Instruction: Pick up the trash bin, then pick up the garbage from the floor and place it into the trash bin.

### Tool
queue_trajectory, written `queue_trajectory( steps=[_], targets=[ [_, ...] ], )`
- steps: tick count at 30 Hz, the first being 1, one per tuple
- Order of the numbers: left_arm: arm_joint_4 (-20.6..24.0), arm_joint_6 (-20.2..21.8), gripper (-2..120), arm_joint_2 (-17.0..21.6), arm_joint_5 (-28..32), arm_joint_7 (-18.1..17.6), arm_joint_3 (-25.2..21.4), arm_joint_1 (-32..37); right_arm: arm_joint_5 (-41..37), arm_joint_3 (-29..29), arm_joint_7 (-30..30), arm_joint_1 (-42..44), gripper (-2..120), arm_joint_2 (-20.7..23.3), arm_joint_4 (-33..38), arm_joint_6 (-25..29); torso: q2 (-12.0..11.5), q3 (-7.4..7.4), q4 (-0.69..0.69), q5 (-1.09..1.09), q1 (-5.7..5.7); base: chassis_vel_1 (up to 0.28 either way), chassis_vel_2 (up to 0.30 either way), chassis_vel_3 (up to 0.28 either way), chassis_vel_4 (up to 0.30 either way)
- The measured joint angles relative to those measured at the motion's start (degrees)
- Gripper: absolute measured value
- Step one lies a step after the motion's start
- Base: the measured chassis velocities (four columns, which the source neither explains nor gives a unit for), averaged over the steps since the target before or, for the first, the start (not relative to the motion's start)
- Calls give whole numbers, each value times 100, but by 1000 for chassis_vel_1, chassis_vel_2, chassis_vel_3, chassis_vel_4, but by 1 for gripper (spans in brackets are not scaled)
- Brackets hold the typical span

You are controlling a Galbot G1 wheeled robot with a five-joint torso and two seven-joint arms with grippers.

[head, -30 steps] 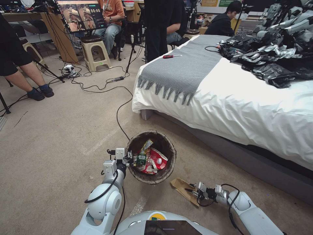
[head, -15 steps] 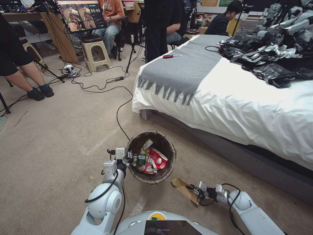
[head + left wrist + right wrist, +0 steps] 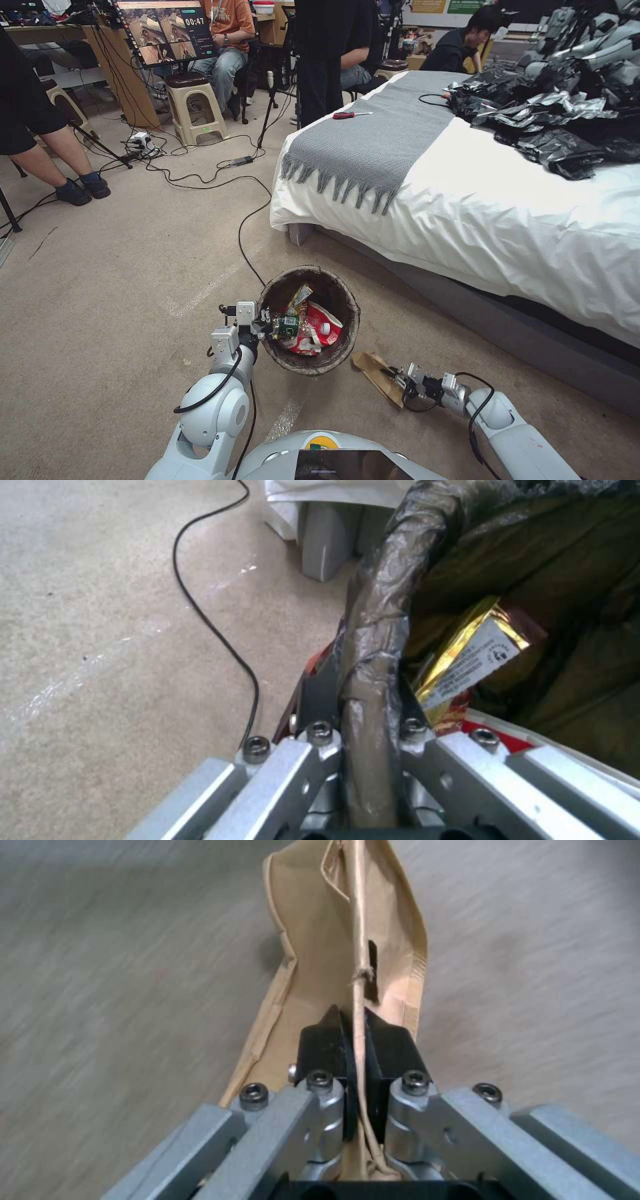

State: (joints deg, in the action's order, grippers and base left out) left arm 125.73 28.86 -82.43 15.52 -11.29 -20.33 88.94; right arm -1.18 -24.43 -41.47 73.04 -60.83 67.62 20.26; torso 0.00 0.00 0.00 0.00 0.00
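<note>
1. The flat brown paper bag [image 3: 375,373] is creased and folded, a thin paper string handle running down its middle in my right wrist view [image 3: 347,940].
2. It hangs from my right gripper just off the beige carpet floor [image 3: 113,300], just beside the bin on my right, between the bin and my right gripper [image 3: 402,383].
3. Its long axis runs from my right gripper away toward the bin's foot; the far end points at the bin, the near end is at my fingers.
4. My right black fingertips [image 3: 320,1040] are pressed together, pinching the bag's near edge and the string between them.
5. The small round trash bin lined with a dark brown bag folded over its rim [image 3: 310,320] stands upright near the corner of the bed.
6. Inside it lie a gold foil snack wrapper [image 3: 467,655], a green bottle [image 3: 288,326] and red-and-white wrappers [image 3: 317,330].
7. My left gripper [image 3: 261,325] is clamped on the near rim of the bin, one finger outside the wall and one inside [image 3: 370,715].
8. A black cable [image 3: 250,233] trails over the carpet just behind the bin.
9. The white-sheeted bed with a grey fringed throw [image 3: 480,207] stands to my right.
</note>
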Motion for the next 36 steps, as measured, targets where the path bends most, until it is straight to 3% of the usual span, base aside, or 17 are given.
queue_trajectory(
  steps=[10, 17, 24, 27, 36],
  targets=[
    [9, -2, 0, 15, 23, -2, -41, 5, -961, -546, 886, 286, 0, -172, 822, 282, 0, 0, 0, 0, 0, 0, 0, 0, 0],
    [25, 10, 0, 32, 26, -3, -46, 23, -1558, -914, 1101, 357, 0, -116, 1341, 372, 0, 0, -1, 0, 0, 0, 0, 0, 0],
    [14, 25, 0, 25, 22, -5, -23, 18, -2555, -1186, 1152, 499, 0, -87, 2622, 337, 0, 0, 0, 0, 0, 0, 0, 0, 0],
    [11, 41, 0, 26, 19, -7, -19, 17, -2913, -1191, 1144, 648, 0, -43, 3693, 209, 0, 0, 0, -1, 0, 0, 0, 0, 0],
    [18, 80, 0, 37, -10, 0, 29, 49, -2947, -708, 1208, 828, 0, 369, 5387, -163, 0, 0, 0, -1, 0, 0, 0, 0, 0]
  ],
)
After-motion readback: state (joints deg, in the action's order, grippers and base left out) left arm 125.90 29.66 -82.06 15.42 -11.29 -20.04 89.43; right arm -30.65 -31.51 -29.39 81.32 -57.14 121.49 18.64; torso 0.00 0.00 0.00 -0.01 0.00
